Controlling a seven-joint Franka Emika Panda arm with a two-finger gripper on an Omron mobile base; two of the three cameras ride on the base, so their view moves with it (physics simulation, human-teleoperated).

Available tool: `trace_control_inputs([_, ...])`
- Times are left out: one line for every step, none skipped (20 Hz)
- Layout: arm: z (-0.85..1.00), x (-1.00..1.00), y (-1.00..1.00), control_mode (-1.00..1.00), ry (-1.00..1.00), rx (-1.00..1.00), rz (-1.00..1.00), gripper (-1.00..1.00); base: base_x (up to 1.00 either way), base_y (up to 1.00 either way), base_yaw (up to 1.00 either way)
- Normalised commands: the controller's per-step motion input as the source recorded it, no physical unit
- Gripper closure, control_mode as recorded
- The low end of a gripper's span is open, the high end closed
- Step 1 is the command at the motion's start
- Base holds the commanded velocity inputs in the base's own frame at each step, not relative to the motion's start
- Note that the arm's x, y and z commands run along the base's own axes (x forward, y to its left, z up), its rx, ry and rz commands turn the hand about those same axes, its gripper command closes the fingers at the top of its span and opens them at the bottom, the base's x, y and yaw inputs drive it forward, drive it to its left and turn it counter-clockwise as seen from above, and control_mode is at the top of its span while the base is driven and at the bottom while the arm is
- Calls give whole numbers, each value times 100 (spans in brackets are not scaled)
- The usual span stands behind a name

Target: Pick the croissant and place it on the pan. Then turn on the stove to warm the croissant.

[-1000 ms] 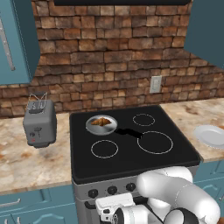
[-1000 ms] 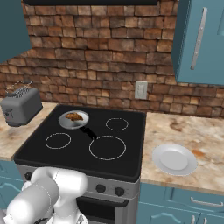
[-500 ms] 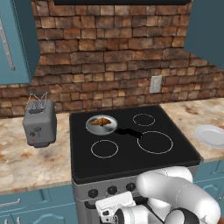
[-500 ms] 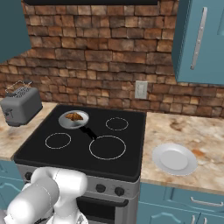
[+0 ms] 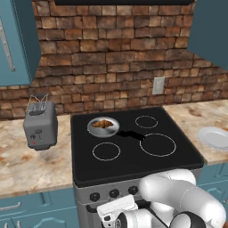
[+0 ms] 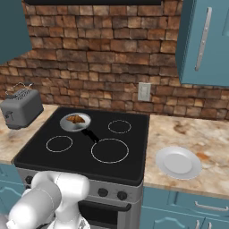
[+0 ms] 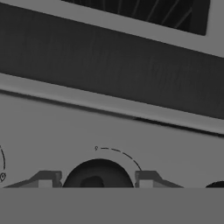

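While the croissant (image 5: 103,124) is lying in the pan (image 5: 92,129) on the stove (image 5: 133,156), the claw (image 7: 98,181) is straddling a black knob (image 7: 98,177), contact unclear; its dial markings are showing illegibly.

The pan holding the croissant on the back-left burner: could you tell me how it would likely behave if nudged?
The pan looks shallow and flat-bottomed, so it probably would not tip. On the smooth glass stove it may slide easily. Its short handle could make it pivot if pushed there, and the loose croissant might shift.
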Motion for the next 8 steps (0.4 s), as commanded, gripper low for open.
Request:
trace_control_inputs([50, 0, 0, -100, 0, -17, 12, 100, 0, 0, 0])
trace_control_inputs([51, 0, 0, -100, 0, -17, 12, 100, 0, 0, 0])
trace_control_inputs([51, 0, 0, -100, 0, -18, 12, 100, 0, 0, 0])
trace_control_inputs([49, 0, 0, -100, 0, -19, 12, 100, 0, 0, 0])
trace_control_inputs([49, 0, 0, -100, 0, -21, 12, 100, 0, 0, 0])
trace_control_inputs([49, 0, 0, -100, 0, -23, 12, 100, 0, 0, 0])
trace_control_inputs([50, 0, 0, -100, 0, -25, 12, 100, 0, 0, 0])
trace_control_inputs([51, 0, 0, -100, 0, -26, 12, 100, 0, 0, 0])
